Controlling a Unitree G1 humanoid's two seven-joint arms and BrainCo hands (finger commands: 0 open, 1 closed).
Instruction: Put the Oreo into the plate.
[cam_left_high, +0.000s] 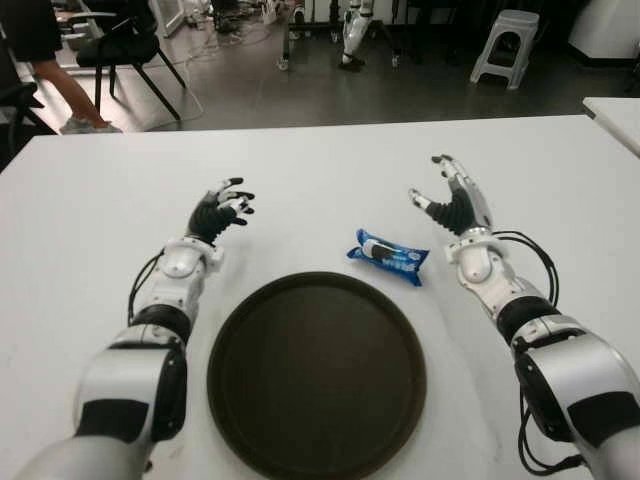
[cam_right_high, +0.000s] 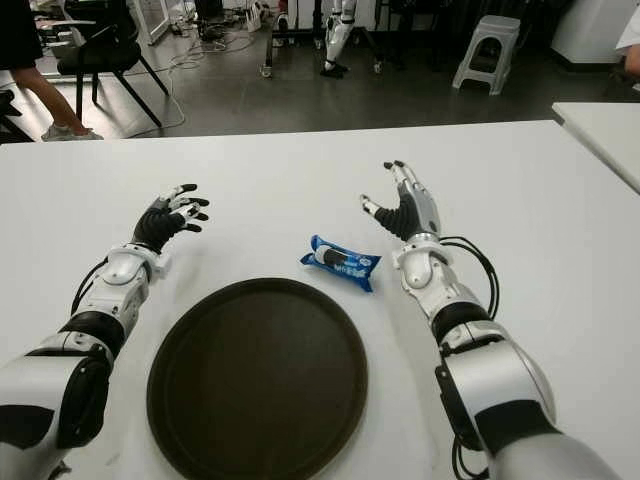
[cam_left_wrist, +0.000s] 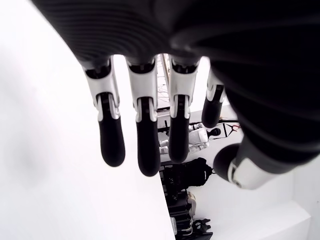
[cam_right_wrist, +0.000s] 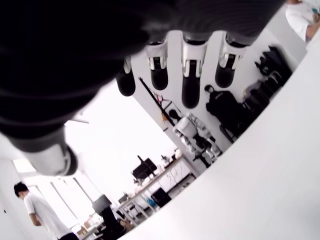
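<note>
Left eye view: Oreo pack (cam_left_high: 388, 257) lies on the white worktop (cam_left_high: 320, 170), just past the dark plate's (cam_left_high: 230, 340) far right rim. My right robot hand (cam_left_high: 449, 200) is beside it, fingers spread, empty.

Right eye view: left robot hand (cam_right_high: 168, 218) well apart, idle.

Left wrist view: fingers (cam_left_wrist: 112, 140) relaxed, holding nothing.

Right wrist view: fingers (cam_right_wrist: 191, 85) extended, nothing held. I'd pinch the pack across its short sides.
</note>
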